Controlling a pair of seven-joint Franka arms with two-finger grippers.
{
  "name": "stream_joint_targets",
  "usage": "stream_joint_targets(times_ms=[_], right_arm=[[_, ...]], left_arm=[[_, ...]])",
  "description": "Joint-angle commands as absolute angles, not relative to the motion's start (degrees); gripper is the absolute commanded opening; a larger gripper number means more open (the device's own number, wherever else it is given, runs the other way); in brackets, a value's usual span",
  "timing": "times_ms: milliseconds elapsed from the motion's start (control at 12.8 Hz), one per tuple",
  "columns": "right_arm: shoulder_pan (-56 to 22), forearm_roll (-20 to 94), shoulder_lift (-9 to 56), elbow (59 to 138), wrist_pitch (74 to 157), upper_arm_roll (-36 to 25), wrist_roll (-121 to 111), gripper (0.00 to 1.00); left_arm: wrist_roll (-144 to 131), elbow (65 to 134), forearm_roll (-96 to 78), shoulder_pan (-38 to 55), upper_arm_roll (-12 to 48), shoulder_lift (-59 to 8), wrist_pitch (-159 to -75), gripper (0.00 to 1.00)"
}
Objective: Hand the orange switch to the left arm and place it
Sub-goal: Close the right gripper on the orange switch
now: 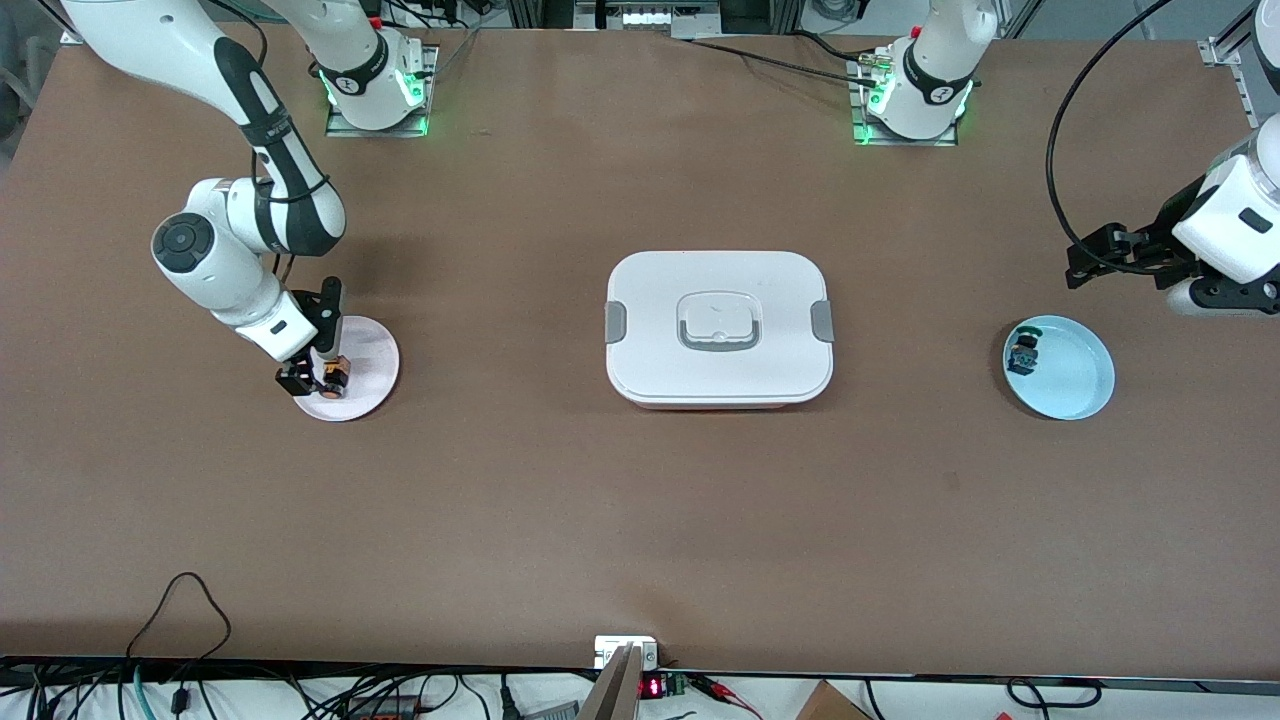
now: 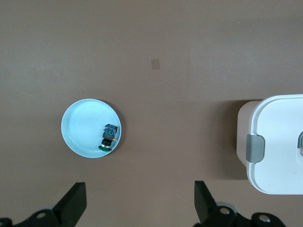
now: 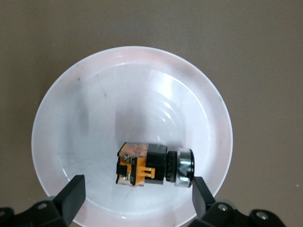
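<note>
The orange switch (image 1: 335, 378) lies on its side on a white plate (image 1: 372, 352) toward the right arm's end of the table. My right gripper (image 1: 313, 366) is down at the plate, open, with a finger on each side of the switch. In the right wrist view the switch (image 3: 151, 165) lies between the fingertips (image 3: 202, 193), and its metal-ringed end is close to one of them. The white box (image 1: 718, 325) stands at the table's middle. My left gripper (image 1: 1080, 262) hangs open and empty in the air, over the table beside a blue plate (image 1: 1078, 378).
A green-capped switch (image 1: 1024, 350) lies in the blue plate; it also shows in the left wrist view (image 2: 108, 137), on the plate (image 2: 80, 127). One end of the box (image 2: 279, 151) shows there too. Cables run along the table's near edge.
</note>
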State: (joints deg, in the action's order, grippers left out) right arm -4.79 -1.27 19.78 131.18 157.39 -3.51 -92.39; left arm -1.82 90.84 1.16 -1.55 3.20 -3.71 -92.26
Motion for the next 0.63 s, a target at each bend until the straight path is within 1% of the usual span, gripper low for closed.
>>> stream_joint_targets(times_ms=[0, 547], right_arm=[[-4.3, -0.3, 19.9, 131.3, 158.6, -2.7, -93.1, 1.00], [-4.2, -0.1, 22.5, 131.2, 161.5, -2.6, -92.9, 1.00]], left_arm=[[-1.8, 88.8, 0.5, -1.5, 3.3, -4.7, -91.0, 1.00], [-1.8, 88.8, 0.5, -1.5, 3.3, -4.6, -91.0, 1.00]])
